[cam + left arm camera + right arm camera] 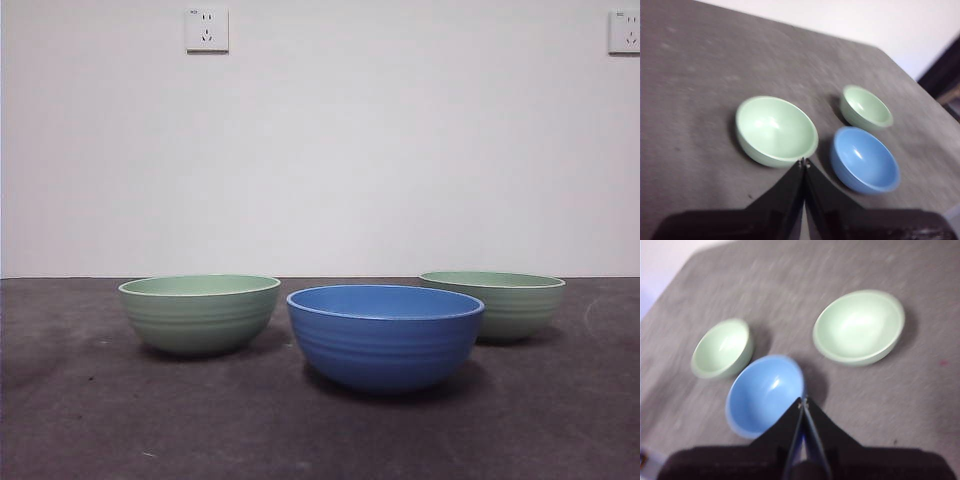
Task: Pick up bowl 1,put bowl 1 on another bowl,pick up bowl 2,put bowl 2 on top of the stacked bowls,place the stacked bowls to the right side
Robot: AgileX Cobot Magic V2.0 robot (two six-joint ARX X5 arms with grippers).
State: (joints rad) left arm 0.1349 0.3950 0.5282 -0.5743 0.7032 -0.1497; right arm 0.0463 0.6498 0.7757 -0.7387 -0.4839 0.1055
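**A:** What sits nearest the camera?

**B:** The blue bowl, closest to the table's front edge, upright and empty, with faint ribs round its outside. It stands on the dark grey table a little right of the middle.

**A:** And the green ones?

**B:** Two pale green bowls, both upright, both empty, both farther back toward the far edge. The left green bowl stands apart from the blue one with bare table between them. The right green bowl is behind the blue bowl's right side; whether they touch I cannot tell from the front view, but the left wrist view shows a narrow gap between them. Nothing is stacked.

**A:** Any writing or labels?

**B:** None on the bowls. On the white wall are two sockets; each has a tiny mark in a top corner, too small to read.

**A:** The arms?

**B:** Neither shows in the front view. Both hang high above the table, tilted well forward. The left gripper has its jaws pressed together, tips high and short of the bowls. The right gripper is likewise closed with nothing between the jaws, its tips also short of the bowls.
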